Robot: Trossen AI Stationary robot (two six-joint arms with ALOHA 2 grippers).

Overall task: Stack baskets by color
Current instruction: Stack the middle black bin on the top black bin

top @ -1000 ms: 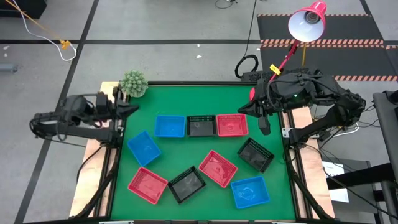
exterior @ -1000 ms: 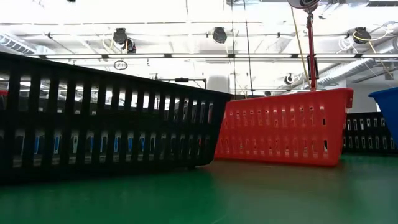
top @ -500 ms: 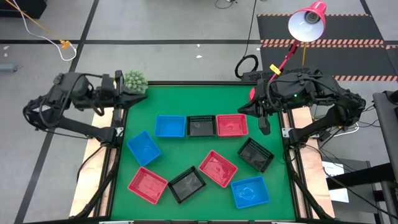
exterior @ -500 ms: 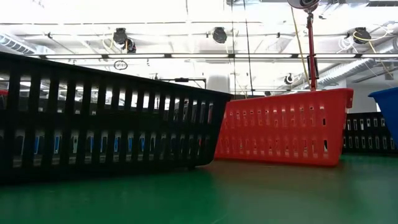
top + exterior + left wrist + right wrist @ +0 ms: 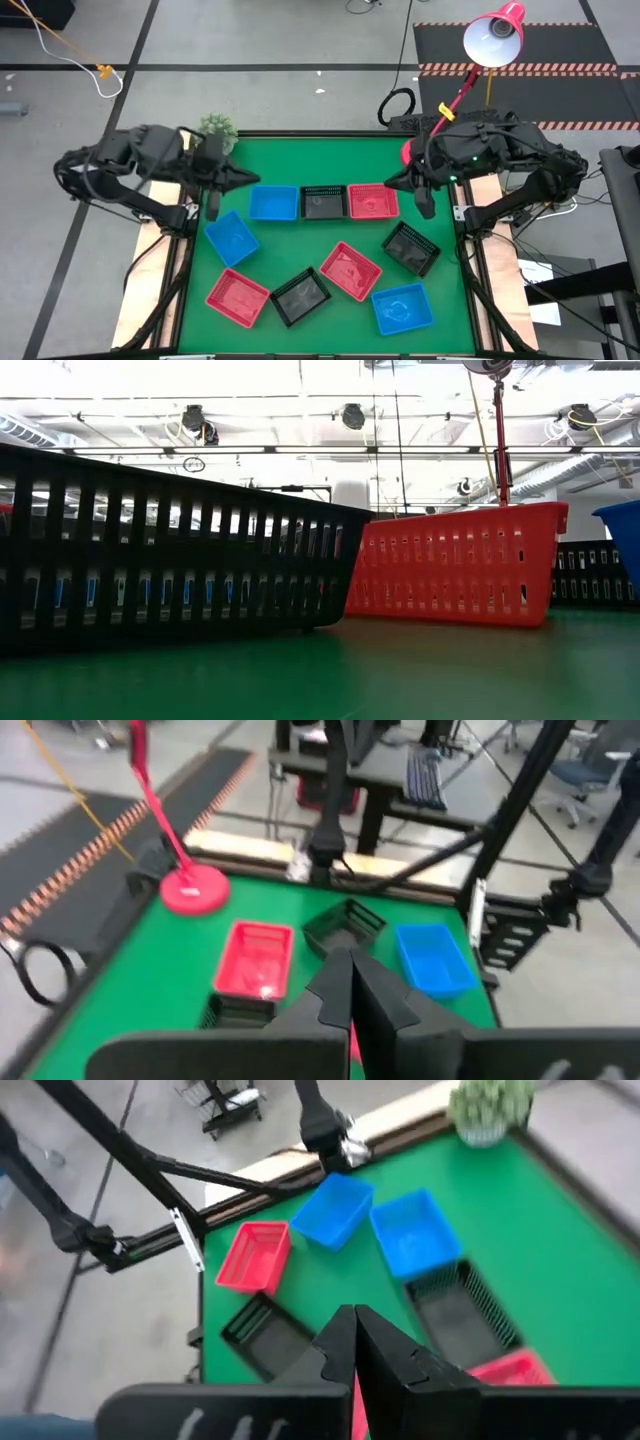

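Observation:
Several small baskets lie on the green table. At the far side, a blue basket [image 5: 273, 202], a black one [image 5: 323, 201] and a red one [image 5: 373, 200] stand in a row. Scattered nearer are a blue [image 5: 231, 237], red [image 5: 238, 297], black [image 5: 301, 296], red [image 5: 350, 270], black [image 5: 411, 248] and blue [image 5: 402, 308] basket. All rest flat on their bottoms. My left gripper [image 5: 245, 178] is shut and empty, raised above the far left corner. My right gripper [image 5: 393, 181] is also shut and empty, raised above the far right, beside the red basket of the row.
A small green plant [image 5: 216, 126] stands at the far left corner. A red lamp [image 5: 493, 34] leans over the far right corner, with its round base [image 5: 193, 890] on the table. In the low view, a black basket [image 5: 170, 550] and a red one [image 5: 455, 565] fill the foreground.
My left gripper has risen from beside the table's left edge and swung toward the right, out over the far left corner, tipping its fingers downward; it has stayed shut. My right gripper has rolled a little where it is. No basket has moved.

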